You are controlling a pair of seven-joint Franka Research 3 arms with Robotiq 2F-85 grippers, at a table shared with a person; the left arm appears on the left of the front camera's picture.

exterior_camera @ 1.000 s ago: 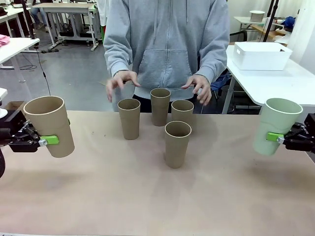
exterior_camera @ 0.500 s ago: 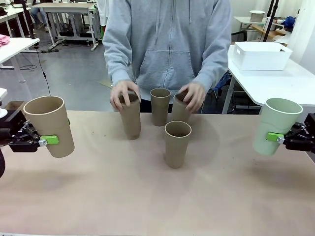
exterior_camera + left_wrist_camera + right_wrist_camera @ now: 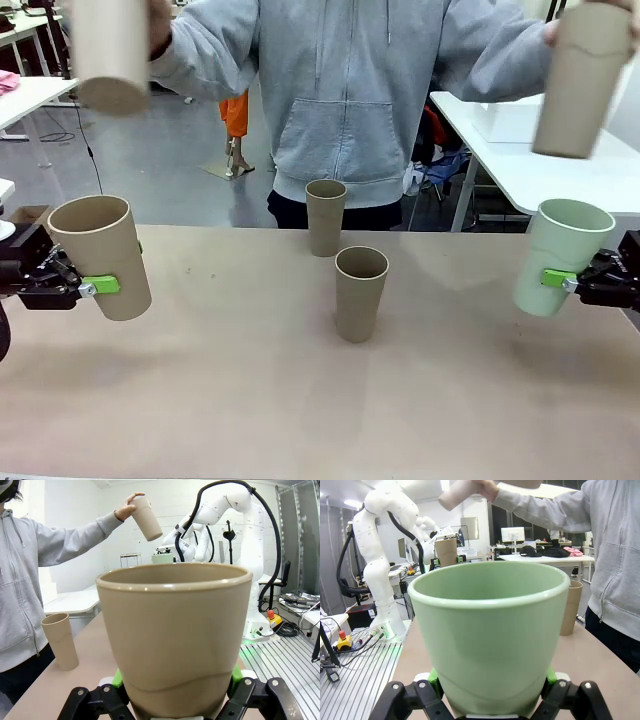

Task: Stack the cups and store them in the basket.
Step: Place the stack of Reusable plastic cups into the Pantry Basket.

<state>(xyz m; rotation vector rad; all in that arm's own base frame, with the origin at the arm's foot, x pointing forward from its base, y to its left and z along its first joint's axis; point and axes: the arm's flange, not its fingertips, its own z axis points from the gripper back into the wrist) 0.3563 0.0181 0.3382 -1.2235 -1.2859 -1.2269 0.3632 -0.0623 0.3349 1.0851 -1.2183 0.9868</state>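
A tan tabletop (image 3: 300,400) lies in the foreground, and a person in a grey zip hoodie (image 3: 345,90) stands at its far edge. Behind, a white table (image 3: 570,175) stands to the right; another (image 3: 30,95) to the left carries a pink cloth (image 3: 6,80). In the left wrist view a red stop button (image 3: 270,614) sits near black cables (image 3: 292,628), beside a ribbed metal plate (image 3: 285,670)
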